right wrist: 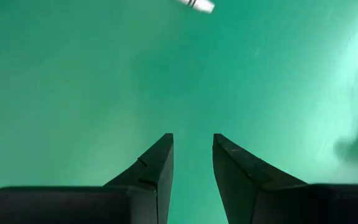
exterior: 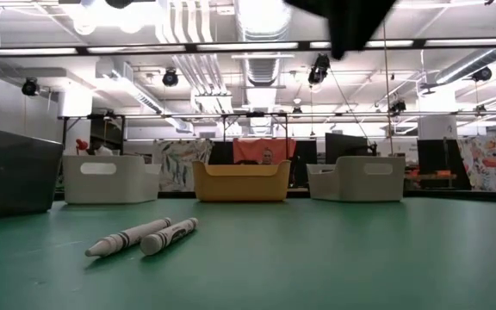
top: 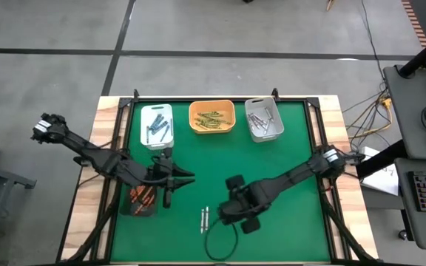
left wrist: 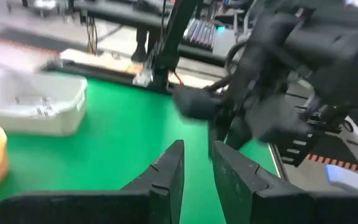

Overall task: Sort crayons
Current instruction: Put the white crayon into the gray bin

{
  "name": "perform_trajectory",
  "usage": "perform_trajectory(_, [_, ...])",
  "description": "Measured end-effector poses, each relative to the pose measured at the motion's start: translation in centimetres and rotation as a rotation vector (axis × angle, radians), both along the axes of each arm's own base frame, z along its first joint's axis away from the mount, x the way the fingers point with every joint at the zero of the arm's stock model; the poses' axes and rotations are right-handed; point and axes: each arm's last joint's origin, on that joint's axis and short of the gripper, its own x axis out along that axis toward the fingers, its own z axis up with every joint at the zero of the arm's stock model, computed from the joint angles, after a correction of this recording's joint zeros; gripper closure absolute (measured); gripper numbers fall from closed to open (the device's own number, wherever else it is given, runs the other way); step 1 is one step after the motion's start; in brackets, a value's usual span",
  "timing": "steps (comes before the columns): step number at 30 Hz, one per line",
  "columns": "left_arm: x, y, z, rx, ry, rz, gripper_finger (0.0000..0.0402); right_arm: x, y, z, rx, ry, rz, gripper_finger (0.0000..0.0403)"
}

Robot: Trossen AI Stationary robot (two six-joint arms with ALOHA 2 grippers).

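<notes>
1. The right gripper (right wrist: 192, 155) is hovering over bare green mat with its two dark fingers standing a narrow gap apart and nothing between them; in the high view it is sitting just beside the two loose grey-white crayons (top: 204, 219), on the side away from the left arm.

2. The left gripper (left wrist: 196, 167) is moving just beside the dark tray of red-orange crayons (top: 143, 196), its fingers likewise slightly parted and holding nothing.

3. The pair of grey-white crayons is lying side by side with a narrow gap between them, well apart from the grey-white tray (top: 264, 118) at the far edge that appears to be their destination.

4. Judged from this, the step in hand is picking one of the pair. It would go best with the right gripper's fingers spread wider, squared across a single stick and lowered at its middle, so the neighbour is not dragged along or pinched with it.

5. Only a crayon tip (right wrist: 194, 4) is showing in the right wrist view, cut off at the frame edge.

6. The low view is showing the right gripper, only as a dark shape at the top edge; the orange tray (exterior: 240, 179) hides its contents there.

7. The left wrist view is blurred.
</notes>
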Motion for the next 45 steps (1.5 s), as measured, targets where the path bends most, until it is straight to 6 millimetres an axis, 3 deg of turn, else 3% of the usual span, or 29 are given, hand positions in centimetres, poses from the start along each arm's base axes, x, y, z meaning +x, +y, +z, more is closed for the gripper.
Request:
perform_trajectory(11, [3.5, -2.3, -4.9, -0.322, 0.138, 0.064, 0.0335, -8.2, 2.9, 0.7, 0.04, 0.032, -0.144, 0.0316])
perform_trajectory(20, [5.1, -5.6, -8.5, -0.463, 0.286, 0.038, 0.0335, -13.2, 4.5, -1.3, 0.099, 0.002, -0.221, 0.032])
perform_trajectory(26, [7.2, -8.8, -8.5, -0.38, 0.427, 0.032, 0.0335, -14.6, 5.2, -3.3, 0.155, -0.071, -0.217, 0.0324])
perform_trajectory(34, [8.9, -12.0, -9.5, -0.278, 0.804, 0.308, 0.0335, -15.5, 6.0, -4.9, 0.18, -0.087, -0.263, 0.0332])
perform_trajectory(45, [12.0, -16.1, -12.6, -0.141, 0.929, 0.41, 0.0335, -17.1, 8.0, -5.0, 0.183, -0.205, -0.206, 0.0335])
